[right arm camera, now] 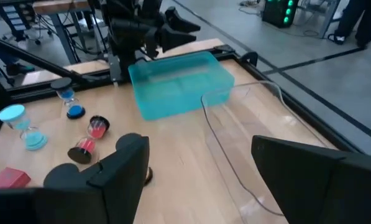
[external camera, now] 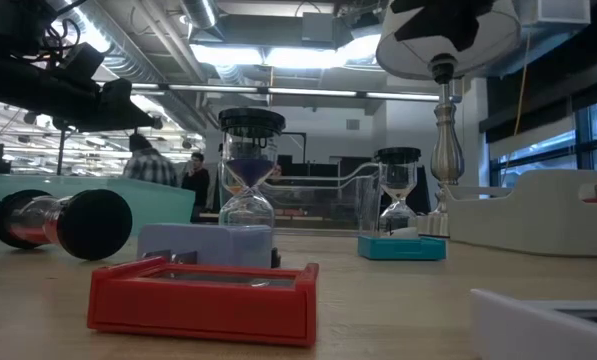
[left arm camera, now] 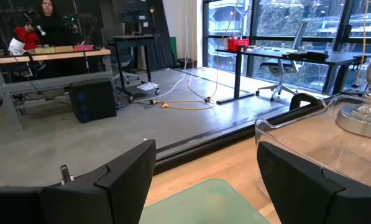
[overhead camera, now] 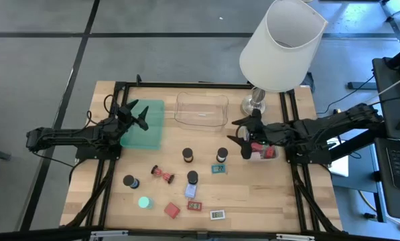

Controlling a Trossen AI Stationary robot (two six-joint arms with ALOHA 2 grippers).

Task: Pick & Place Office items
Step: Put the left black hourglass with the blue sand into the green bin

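Right gripper (overhead camera: 242, 142), fingers spread and empty, is hovering near the table's right edge, well above the hourglasses; left gripper (overhead camera: 141, 115), spread, is waiting over the green tray (overhead camera: 146, 134).

A robotics lab in an open office hall: desks (left arm camera: 284, 59), bare ceiling ducts (external camera: 278, 75), big windows (left arm camera: 284, 22), floor cables (left arm camera: 185, 102).

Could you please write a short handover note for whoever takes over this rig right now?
Left gripper: open, empty, above the green tray.
Right gripper: open, empty, near the lamp, over the grey tray area.
Office items: small hourglasses, one lying down, and flat blocks scattered on the table.
Done: nothing visible in the green or clear tray.
Left: nearly all items.
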